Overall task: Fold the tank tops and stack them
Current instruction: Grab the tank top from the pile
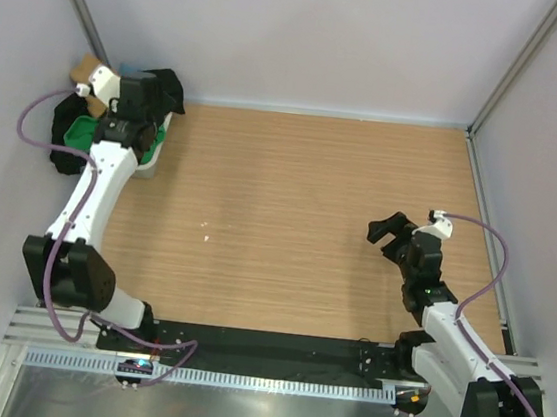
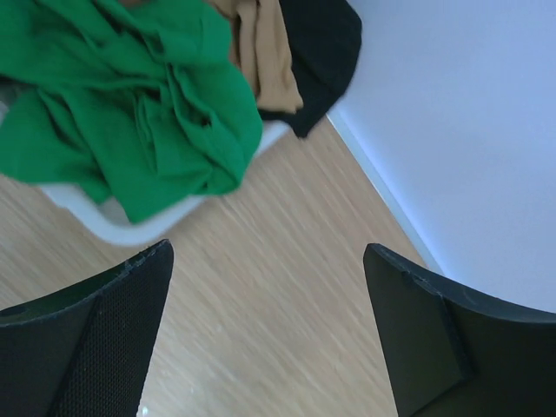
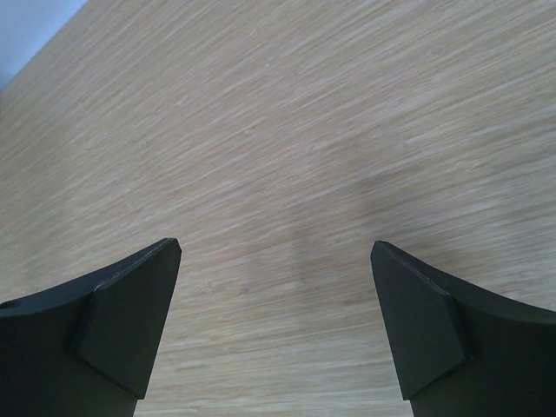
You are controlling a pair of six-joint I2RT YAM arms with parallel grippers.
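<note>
A bright green tank top point(image 2: 130, 104) lies crumpled in a white basket point(image 2: 104, 221) at the table's back left corner, and it spills over the rim. The tan tank top point(image 2: 261, 52) is bunched behind it; from above the tan cloth point(image 1: 89, 73) shows at the corner and green cloth point(image 1: 86, 132) shows beside my left arm. My left gripper point(image 2: 269, 252) is open just short of the basket, with only bare wood between its fingers. From above, the left gripper point(image 1: 137, 104) hangs over the basket. My right gripper point(image 1: 389, 229) is open over the right side of the table, empty point(image 3: 276, 248).
Black garments point(image 2: 321, 43) share the basket point(image 1: 147, 165) and hang over its edges, one near the back wall point(image 1: 167, 85). Walls close in the wooden table point(image 1: 297, 221) at the back, left and right. The arm bases sit on a black rail at the near edge.
</note>
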